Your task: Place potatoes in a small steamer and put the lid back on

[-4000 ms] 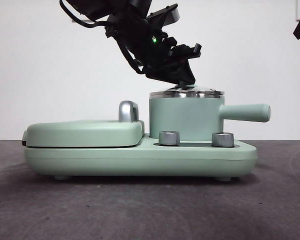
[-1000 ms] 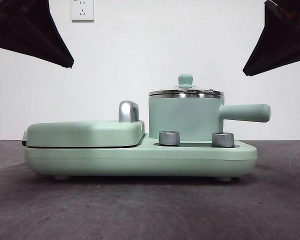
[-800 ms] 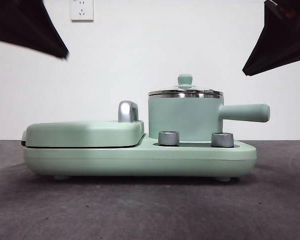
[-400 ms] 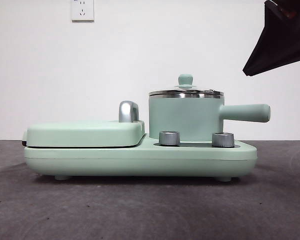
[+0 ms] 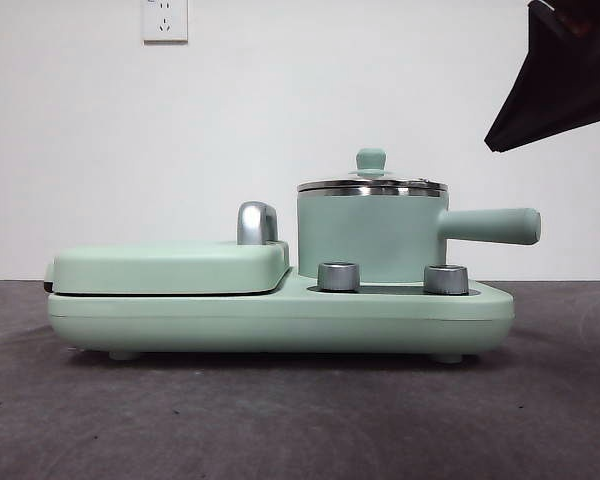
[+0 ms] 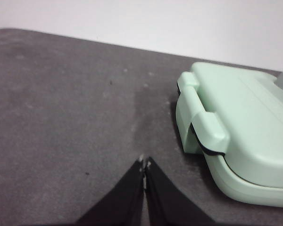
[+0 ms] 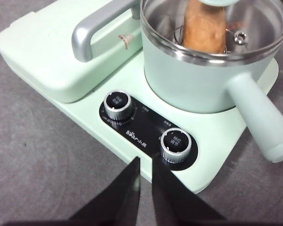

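Plainly the biggest thing on the dark table (image 5: pixel 300 420) is the mint-green cooker base (image 5: pixel 280 312), set broadside to the front camera so both chrome dials (image 7: pixel 175 143) face outward; its flat griddle cover (image 5: pixel 170 265) lies closed on one half, chrome handle (image 5: pixel 257 222) upright at its inner edge, and plays no part in the job; on the other half stands the small steamer (image 5: pixel 370 238), its straight handle (image 5: pixel 492 225) pointing away from the griddle, which leaves the rim free for an approach from above; the lid (image 5: pixel 371 184) sits level on the steel rim with its knob (image 5: pixel 370 158) centred, so the pot looks properly shut; through the glass, in the right wrist view, the potatoes (image 7: pixel 205 26) show as one orange-brown lump resting inside the pot, which I judge to mean both steps are done; the right gripper (image 7: pixel 145 165) hangs above the dial panel, near the pot but touching nothing, jaws a narrow slit apart and empty; the left gripper (image 6: pixel 144 165) hovers over bare table beside the griddle end of the base, well clear, jaws pressed together on nothing, as suits an arm with no work left.
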Action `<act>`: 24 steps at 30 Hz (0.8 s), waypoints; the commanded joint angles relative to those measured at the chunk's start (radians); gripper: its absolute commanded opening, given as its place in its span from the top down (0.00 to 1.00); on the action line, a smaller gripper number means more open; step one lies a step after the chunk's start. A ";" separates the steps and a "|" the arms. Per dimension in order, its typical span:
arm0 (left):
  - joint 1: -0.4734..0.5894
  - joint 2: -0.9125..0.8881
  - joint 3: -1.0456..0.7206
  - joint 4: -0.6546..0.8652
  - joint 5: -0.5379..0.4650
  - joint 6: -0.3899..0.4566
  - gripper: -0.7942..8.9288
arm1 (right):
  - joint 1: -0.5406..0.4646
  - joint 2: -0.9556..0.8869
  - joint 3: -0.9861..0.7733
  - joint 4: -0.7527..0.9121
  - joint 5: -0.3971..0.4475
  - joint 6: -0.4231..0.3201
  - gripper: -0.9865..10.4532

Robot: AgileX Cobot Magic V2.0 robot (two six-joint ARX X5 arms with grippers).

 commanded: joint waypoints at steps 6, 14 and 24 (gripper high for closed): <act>-0.002 -0.002 -0.018 0.016 0.000 -0.005 0.91 | 0.005 0.005 0.009 0.010 0.000 -0.004 0.88; -0.002 -0.002 -0.018 0.016 0.000 -0.005 0.91 | -0.013 -0.051 0.000 -0.008 0.056 -0.112 0.88; -0.002 -0.002 -0.018 0.016 0.000 -0.005 0.91 | -0.251 -0.542 -0.405 0.231 0.188 -0.091 0.88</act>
